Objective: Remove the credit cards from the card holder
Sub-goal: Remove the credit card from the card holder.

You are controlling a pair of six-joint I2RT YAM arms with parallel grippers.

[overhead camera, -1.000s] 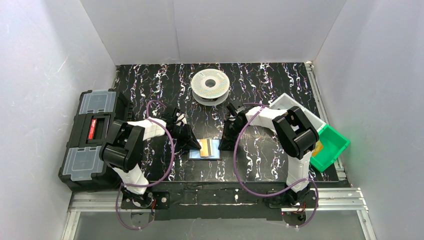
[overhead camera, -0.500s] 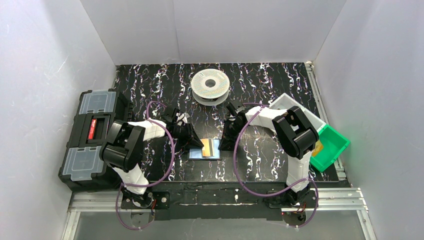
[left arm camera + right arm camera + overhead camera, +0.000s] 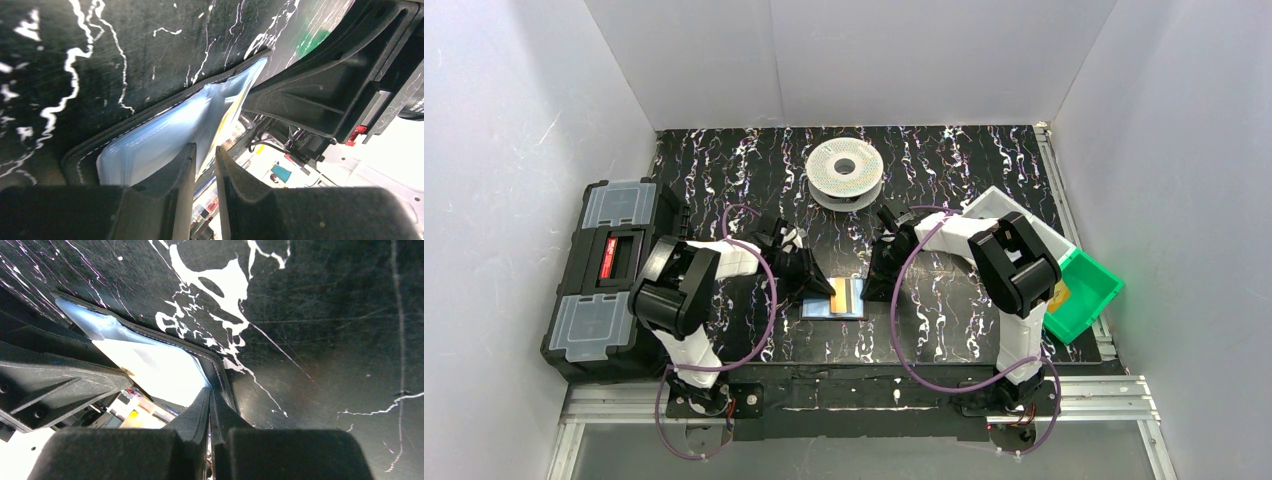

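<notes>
Since a second ago the left arm's elbow has shifted slightly toward the middle, and more of the pale card now shows beside the orange one; the right arm looks unchanged. The black marbled desk (image 3: 944, 170) carries a big black toolbox (image 3: 604, 280) far out to the left end effector's (image 3: 810, 283) outer side, and a white spool (image 3: 845, 170) lies beyond both end effectors, well apart from them. A green bin (image 3: 1089, 290) and a white bin (image 3: 999, 200) sit out past the right end effector's (image 3: 875, 283) outer side. The card holder (image 3: 817, 310) lies open and flat between the two end effectors, its bluish-grey inside facing up. The credit cards are still in it: the orange-tan card (image 3: 835, 295) nearer the left end effector, the pale yellowish card (image 3: 851, 294) nearer the right. In the left wrist view the left end effector (image 3: 205, 150) has its fingers (image 3: 186, 170) a narrow slit apart at the holder's sleeve (image 3: 165, 140). A thin pale edge runs into the slit, and I cannot tell whether it is pinched. In the right wrist view the right end effector (image 3: 210, 392) is fully closed, its tip against the holder's black stitched rim (image 3: 220, 375), holding nothing that can be seen.
</notes>
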